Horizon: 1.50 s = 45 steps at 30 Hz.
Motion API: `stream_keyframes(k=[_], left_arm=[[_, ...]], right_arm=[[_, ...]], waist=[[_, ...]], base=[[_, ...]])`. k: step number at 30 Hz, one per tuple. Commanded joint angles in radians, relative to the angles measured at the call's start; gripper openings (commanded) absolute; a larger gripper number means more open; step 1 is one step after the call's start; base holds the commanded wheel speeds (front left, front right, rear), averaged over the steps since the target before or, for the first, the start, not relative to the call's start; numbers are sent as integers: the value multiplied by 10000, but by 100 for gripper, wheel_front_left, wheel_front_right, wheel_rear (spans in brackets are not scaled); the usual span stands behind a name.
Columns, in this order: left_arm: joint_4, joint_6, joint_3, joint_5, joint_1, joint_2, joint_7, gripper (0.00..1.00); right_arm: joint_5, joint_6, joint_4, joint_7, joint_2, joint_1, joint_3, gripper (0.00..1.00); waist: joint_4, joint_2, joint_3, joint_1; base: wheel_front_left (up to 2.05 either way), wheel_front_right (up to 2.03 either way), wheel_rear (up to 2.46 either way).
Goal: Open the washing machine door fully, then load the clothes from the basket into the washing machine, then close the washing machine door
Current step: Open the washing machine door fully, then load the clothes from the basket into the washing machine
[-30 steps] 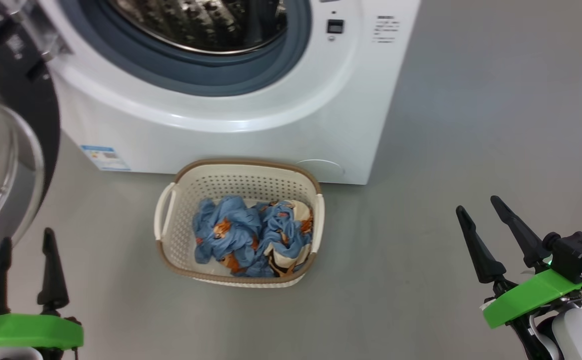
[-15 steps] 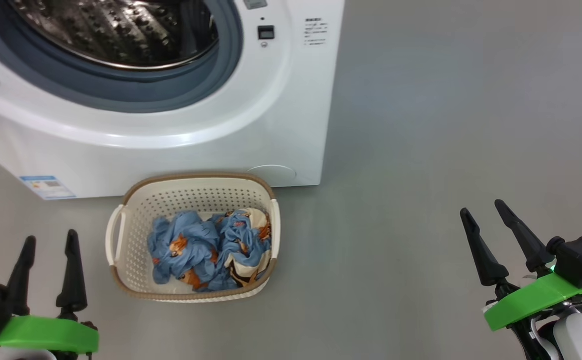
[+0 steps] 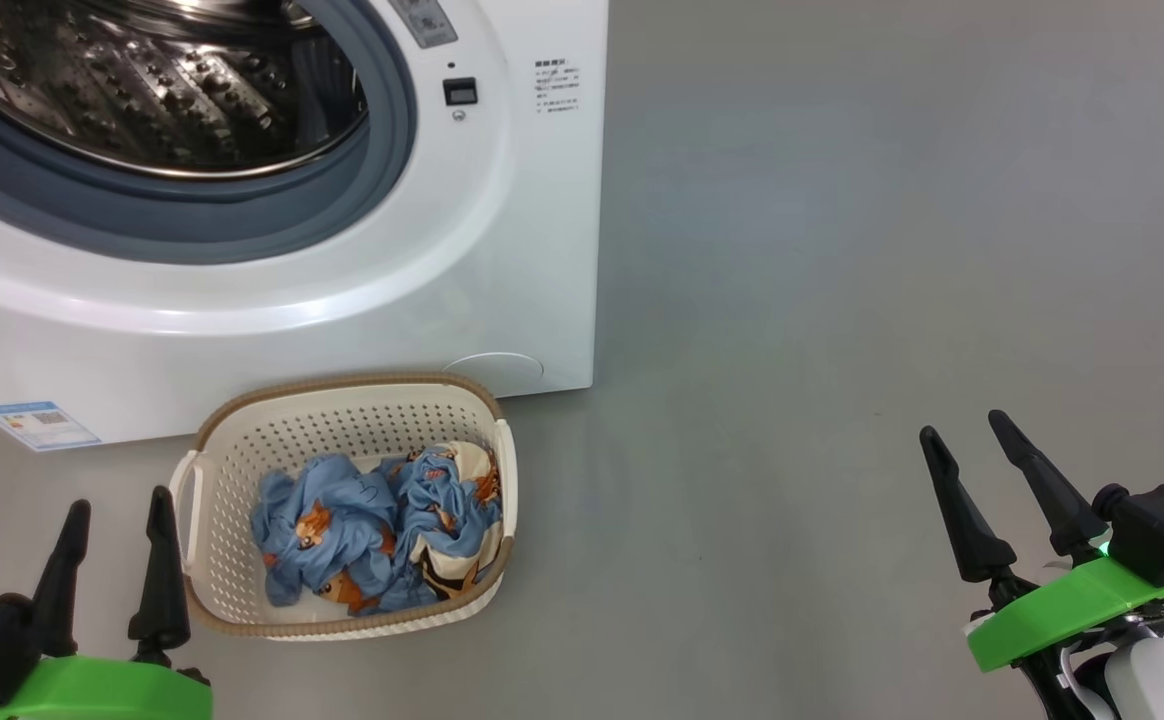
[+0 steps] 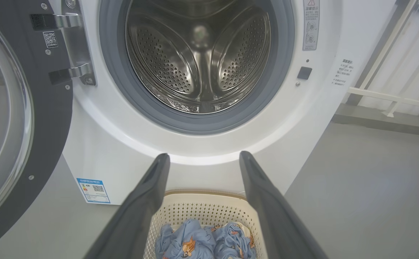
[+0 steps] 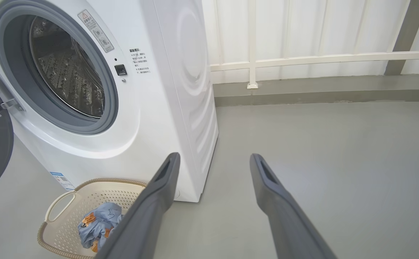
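Grey floor [image 3: 792, 300] is bearing the basket [image 3: 232, 470] of clothes [image 3: 362, 520] before the washing machine [image 3: 292, 330], while the left gripper [image 3: 119, 500] and right gripper [image 3: 960, 424] are hovering spread wide and empty.

A smooth matte grey floor [image 3: 842, 300] spreads across the near and right part of the scene, with a faint sheen from the light. At its far edge runs a low raised grey kerb [image 5: 321, 90], and behind that stands a white ribbed panel wall [image 5: 303, 25]. In front of the wall a slim white horizontal rail [image 5: 339, 57] runs left to right, crossed by a thin white upright post [image 5: 252, 36] whose small foot plate rests on the kerb, and a broad grey-brown column [image 5: 406, 36] leans at the far right.
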Motion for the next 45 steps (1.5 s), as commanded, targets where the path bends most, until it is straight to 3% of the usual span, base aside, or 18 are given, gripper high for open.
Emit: stream_keyframes(k=[1, 22, 45], left_arm=[[-300, -13, 338, -14, 5, 236, -63, 100], [-315, -13, 343, -74, -39, 265, -63, 100], [-126, -13, 196, -6, -244, 334, -63, 100]], right_arm=[[-6, 16, -252, -88, -86, 91, 117, 100], [-49, 16, -330, -88, -8, 84, -27, 100], [-49, 16, -305, -88, 80, 3, 101, 100]], waist=[[-63, 0, -31, 0], [-42, 0, 104, 0], [-38, 0, 219, 0]], base=[[0, 0, 0], [1, -4, 3], [80, -131, 52]])
